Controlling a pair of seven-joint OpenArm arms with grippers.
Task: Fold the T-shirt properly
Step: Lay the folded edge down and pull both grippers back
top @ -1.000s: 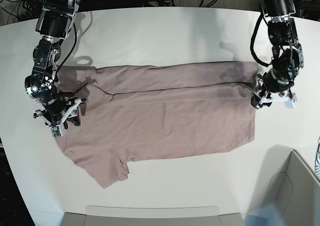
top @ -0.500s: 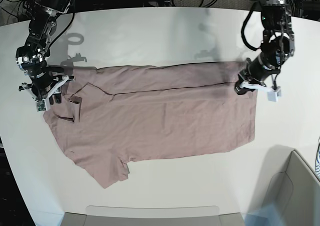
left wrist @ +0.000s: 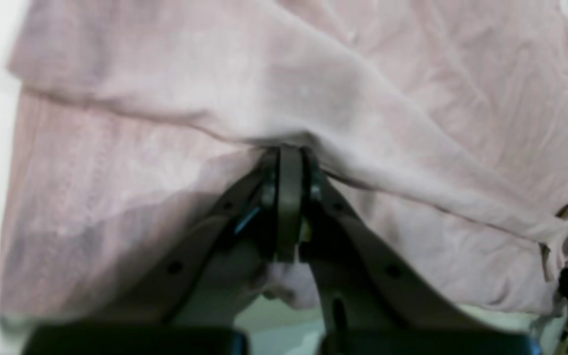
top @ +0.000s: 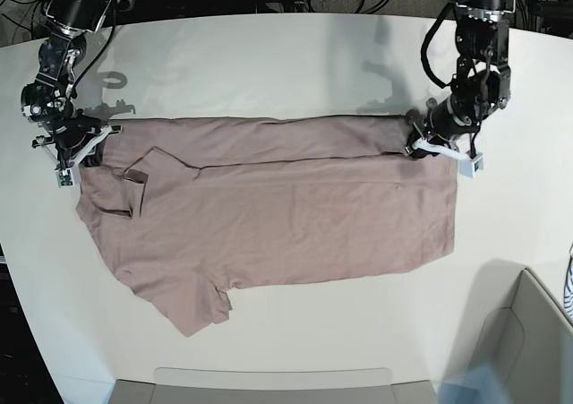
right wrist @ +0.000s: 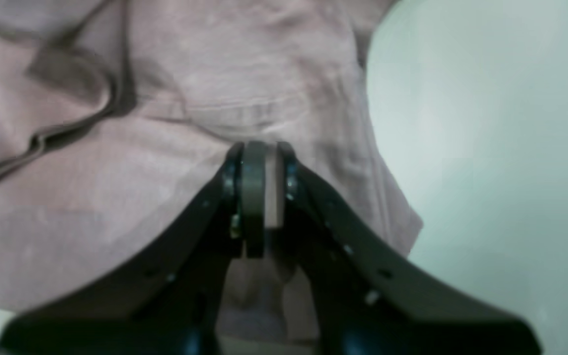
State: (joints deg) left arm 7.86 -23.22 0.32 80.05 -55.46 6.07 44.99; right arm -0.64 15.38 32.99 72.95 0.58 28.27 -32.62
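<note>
The T-shirt (top: 269, 216) spreads mid-frame; the left gripper (top: 421, 144) pinches its upper-right edge, the right gripper (top: 88, 150) clamps its upper-left.

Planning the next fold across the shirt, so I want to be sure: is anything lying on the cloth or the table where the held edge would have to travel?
Nothing visible does. Both the left gripper and right gripper already pinch the T-shirt; table bare around it.
</note>
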